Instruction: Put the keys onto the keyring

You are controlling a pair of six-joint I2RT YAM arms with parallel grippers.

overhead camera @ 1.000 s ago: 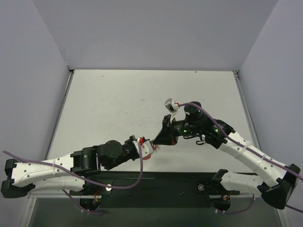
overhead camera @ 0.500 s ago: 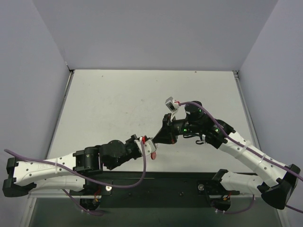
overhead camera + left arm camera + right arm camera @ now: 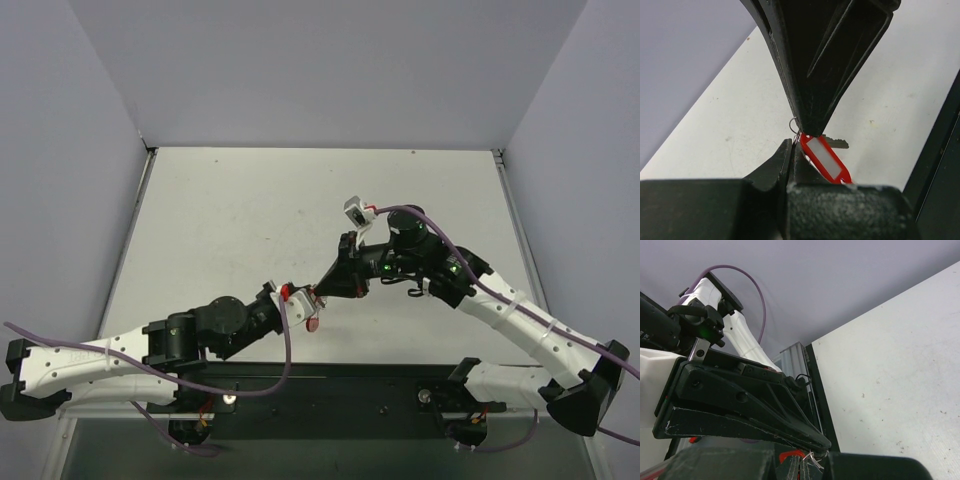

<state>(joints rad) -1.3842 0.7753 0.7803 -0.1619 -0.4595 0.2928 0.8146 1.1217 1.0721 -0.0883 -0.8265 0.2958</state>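
Note:
In the left wrist view my left gripper [image 3: 792, 148] is shut on a thin silver wire ring [image 3: 794, 123]. The keys, a small red tag with a pale centre [image 3: 825, 161], hang from that ring beside my right-hand finger, with a silver key blade [image 3: 839, 143] behind. My right gripper [image 3: 808, 131] comes down from above, tip to tip with mine. In the right wrist view my right gripper [image 3: 800, 466] is shut on the keyring's silver wire rings [image 3: 813, 458], with a red piece [image 3: 792, 456] just behind. From above, the left gripper [image 3: 303, 300] and right gripper [image 3: 322, 290] meet above the table, and the tag [image 3: 311, 322] hangs below.
The white table [image 3: 250, 220] stands between grey walls. A black rail [image 3: 330, 385] runs along the near edge, close under the two grippers. Purple cables [image 3: 285, 350] loop off both arms.
Both grippers have shifted a little left and away from the near rail, still tip to tip. The tag has moved with them. Both stayed shut.

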